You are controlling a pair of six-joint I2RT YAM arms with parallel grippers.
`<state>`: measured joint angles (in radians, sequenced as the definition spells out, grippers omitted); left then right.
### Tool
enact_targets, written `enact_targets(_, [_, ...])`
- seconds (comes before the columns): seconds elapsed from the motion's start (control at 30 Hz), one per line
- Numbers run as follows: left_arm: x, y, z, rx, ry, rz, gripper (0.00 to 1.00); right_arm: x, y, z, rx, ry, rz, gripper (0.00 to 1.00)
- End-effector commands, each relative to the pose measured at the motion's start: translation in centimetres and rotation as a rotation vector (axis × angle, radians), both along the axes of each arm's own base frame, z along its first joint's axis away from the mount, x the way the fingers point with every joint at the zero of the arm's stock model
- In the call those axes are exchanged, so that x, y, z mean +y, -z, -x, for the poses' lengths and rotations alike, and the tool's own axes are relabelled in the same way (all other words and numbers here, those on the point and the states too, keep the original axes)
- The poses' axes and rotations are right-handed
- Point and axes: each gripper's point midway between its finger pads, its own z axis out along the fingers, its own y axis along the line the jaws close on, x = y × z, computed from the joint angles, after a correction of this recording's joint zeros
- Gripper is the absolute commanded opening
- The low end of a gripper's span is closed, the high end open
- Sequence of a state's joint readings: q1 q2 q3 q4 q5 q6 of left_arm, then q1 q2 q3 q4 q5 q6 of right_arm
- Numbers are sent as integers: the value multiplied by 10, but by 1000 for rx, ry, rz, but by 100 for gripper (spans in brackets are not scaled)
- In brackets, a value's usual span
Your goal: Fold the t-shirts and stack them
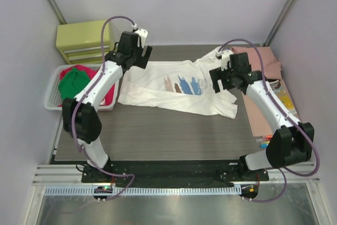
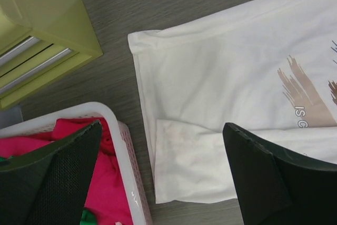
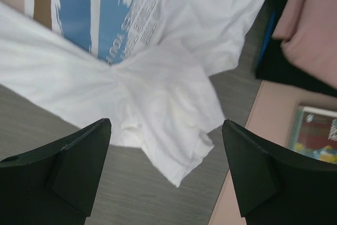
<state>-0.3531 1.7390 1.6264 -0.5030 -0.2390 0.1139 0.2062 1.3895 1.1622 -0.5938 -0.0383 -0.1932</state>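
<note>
White printed t-shirt (image 1: 179,90) spread at table (image 1: 158,135) centre. Left gripper (image 2: 162,126) and right gripper (image 3: 166,123) released, empty, above its edges. Basket (image 1: 51,93) at 9 o'clock, yellow drawer unit (image 1: 84,40) at 10, salmon-pink shirt (image 1: 260,61) at 2.

the right gripper (image 3: 166,127), jaws spread wide, hung over the white t-shirt (image 3: 158,77); a salmon-pink shirt (image 3: 316,30) lay nearby.

table (image 1: 158,135): grey woodgrain | white shirt (image 2: 221,77): spread flat, seen between left fingers (image 2: 52,177) and between right fingers (image 3: 68,167) | basket (image 2: 131,183): set under left fingers | cabinet (image 2: 47,30): placed beyond them
</note>
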Motion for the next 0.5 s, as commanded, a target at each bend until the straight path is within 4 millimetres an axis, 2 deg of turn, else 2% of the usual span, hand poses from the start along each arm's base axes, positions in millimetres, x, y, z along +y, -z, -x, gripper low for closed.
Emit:
enact_targets(0.0, [-1, 3, -21, 110, -10, -2, 97, -8, -52, -55, -49, 48, -22, 93])
enact_targets(0.03, [-2, 10, -18, 165, -9, -7, 97, -4, -81, -70, -96, 43, -35, 93])
enact_targets(0.07, [-7, 17, -31, 184, -9, -7, 96, -1, -80, -78, -77, 42, -39, 94])
enact_targets(0.1, [-7, 21, -33, 200, -21, 4, 96, -1, -78, -82, -52, 45, -38, 94])
enact_targets(0.13, [-9, 29, -34, 226, -17, 12, 96, 3, -77, -101, -43, 47, -42, 95])
enact_targets(0.17, [-10, 28, -39, 221, -22, 22, 97, 5, -73, -104, -16, 47, -46, 96])
enact_targets(0.2, [-9, 44, -44, 254, -32, 28, 97, 9, -70, -111, -4, 39, -57, 96])
enact_targets(0.23, [-9, 51, -46, 265, -32, 31, 97, 12, -57, -125, 21, 41, -62, 97])
enact_targets(0.27, [-7, 53, -51, 267, -41, 33, 97, 14, -50, -130, 36, 44, -71, 97])
enact_targets(0.3, [0, 80, -53, 328, -64, 24, 97, 19, -39, -134, 66, 35, -86, 98])
enact_targets(0.33, [4, 88, -56, 345, -76, 18, 97, 21, -23, -144, 93, 36, -87, 98])
enact_targets(0.4, [14, 112, -61, 385, -101, 9, 97, 24, -7, -152, 117, 40, -91, 98])
enact_targets(0.47, [20, 127, -62, 398, -112, -1, 97, 23, 10, -167, 108, 57, -84, 98])
